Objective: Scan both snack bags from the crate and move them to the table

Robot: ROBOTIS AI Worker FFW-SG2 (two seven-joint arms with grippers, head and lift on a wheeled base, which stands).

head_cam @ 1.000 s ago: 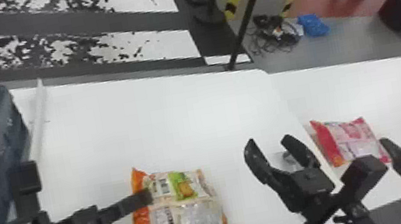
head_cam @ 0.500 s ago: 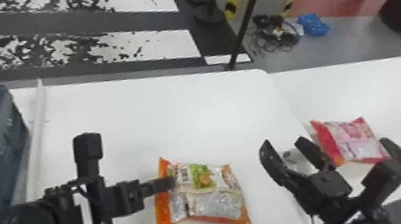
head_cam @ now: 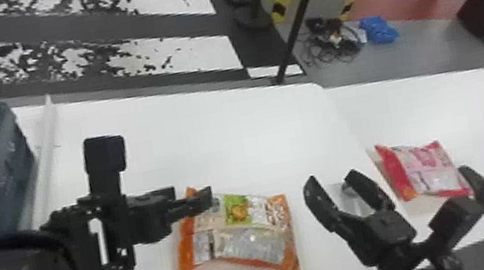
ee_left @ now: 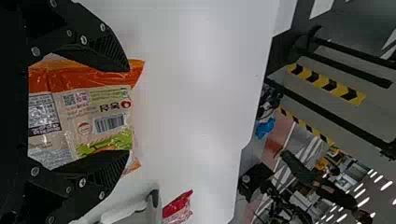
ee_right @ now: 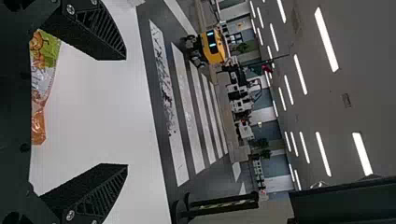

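White tabletop [head_cam: 217,136] under both arms, dark floor with broad white stripes [head_cam: 193,55] beyond it, and here we are at the scanning! The robot's left gripper [ee_left: 127,112] has its black fingers spread wide, one along each side of the orange-banded plastic snack bag [head_cam: 250,240], no longer clamping it across its width. Between those fingers the printed face shows, barcode [ee_left: 110,123] and all. Lovely position, I'd say: neither fingertip covers the bars.

Over to the right gripper [head_cam: 330,178]: fingers open, nothing between them in its wrist view, the orange-banded bag off to their left. Well to the right of the left fingers, just past the right ones, sits the red-and-pink snack bag [head_cam: 426,171] on the table, quite possibly done already. The blue-grey plastic crate [head_cam: 4,155] stands on the far left, behind the left fingers' reach.

Which device does the reading? I can't tell for sure. Whichever it is, the trick now is to keep any new squeeze firm but gentle, because crinkly film can fold across the code or slip from the tips. Hold the panel flat, turn it squarely to the reader, keep the right fingers off the bars; for now the bag is already down on the table and let go.
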